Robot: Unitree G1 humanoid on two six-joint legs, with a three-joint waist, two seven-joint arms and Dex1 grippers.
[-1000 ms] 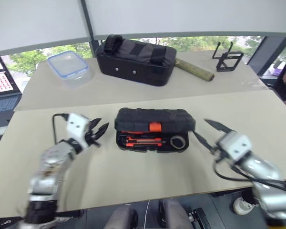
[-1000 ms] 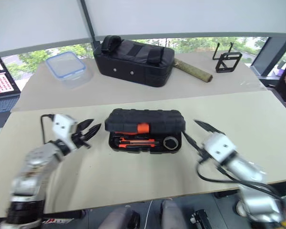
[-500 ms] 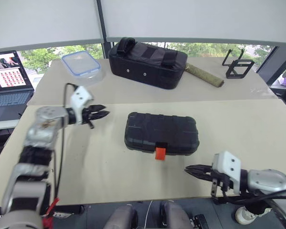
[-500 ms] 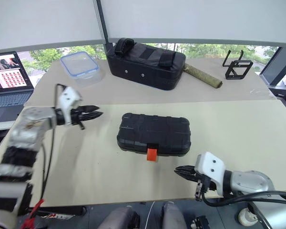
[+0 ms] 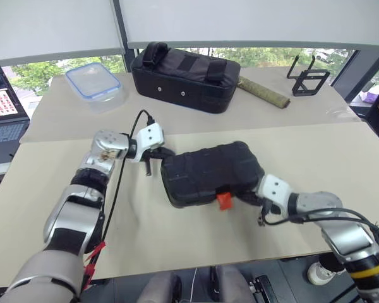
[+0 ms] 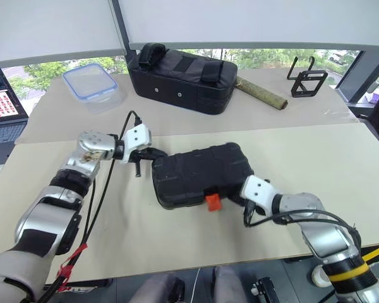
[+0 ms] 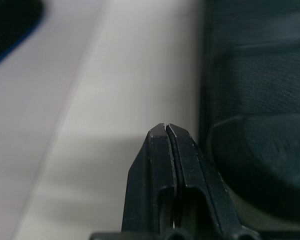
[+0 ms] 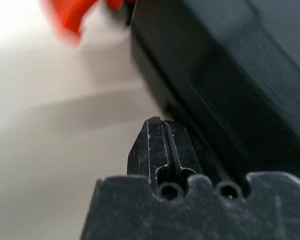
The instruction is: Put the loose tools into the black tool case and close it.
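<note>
The black tool case [image 5: 211, 172] lies closed and askew on the near table, its orange latch [image 5: 224, 201] sticking out at the front edge. The loose tools are out of view. My left gripper [image 5: 162, 153] is shut, tips at the case's far left corner. In the left wrist view, its closed fingertips [image 7: 160, 137] sit beside the case's textured shell [image 7: 260, 100]. My right gripper [image 5: 249, 197] is shut too, pressed against the case's near right side, just right of the latch. The right wrist view shows its fingertips [image 8: 157, 127] under the case wall [image 8: 230, 75], with nothing held.
On the far table stand a large black fabric bag [image 5: 183, 71], a clear box with a blue rim [image 5: 91, 82], a greenish rolled stick [image 5: 262, 93] and a black wire stand [image 5: 305, 80]. A laptop [image 5: 0, 95] sits at the far left.
The case's lid, open a second ago, is down. Both grippers have shut and moved in against the case's two ends. The case has turned slantwise.
</note>
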